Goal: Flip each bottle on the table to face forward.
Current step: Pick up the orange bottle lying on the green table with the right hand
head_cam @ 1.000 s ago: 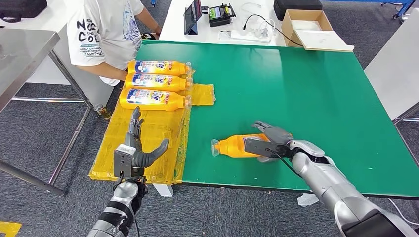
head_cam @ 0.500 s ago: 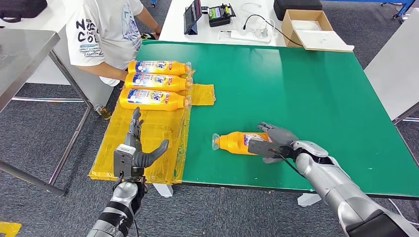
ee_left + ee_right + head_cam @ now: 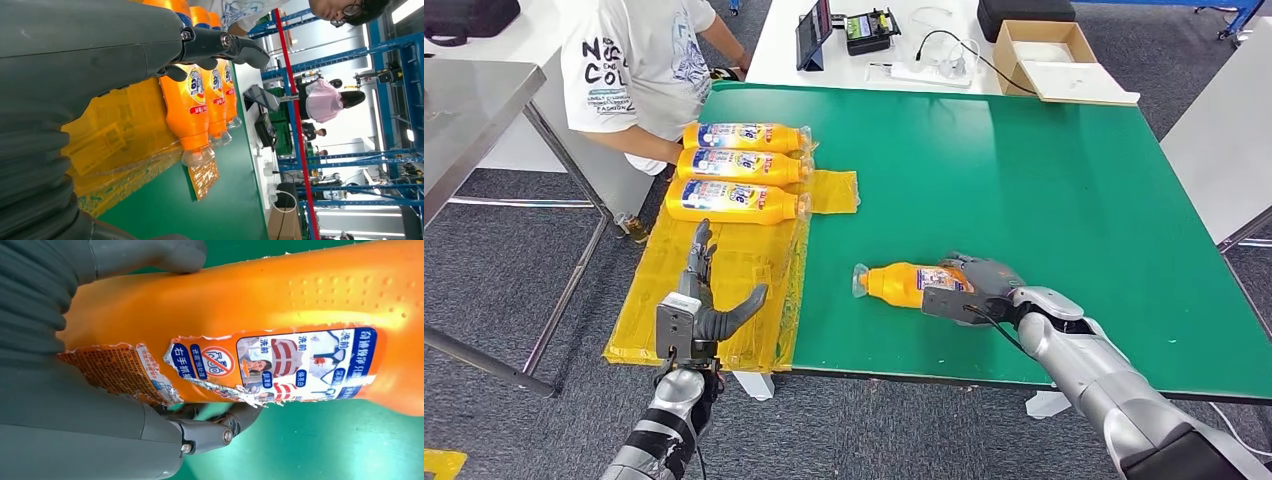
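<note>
Since a second ago, the orange plastic detergent bottle (image 3: 904, 284) has barely moved, and its torn printed label still faces up. My right hand (image 3: 972, 291) wraps its base end, thumb on one side and fingers under the other; it lies on its side on the green tabletop (image 3: 1044, 180), cap toward the yellow plastic sheet (image 3: 724, 290). To finish well, I judge I should close my grip firmly and lift the bottle off the table. My left hand (image 3: 696, 308) hovers empty, fingers spread, near three label-up orange bottles (image 3: 742, 166).
</note>
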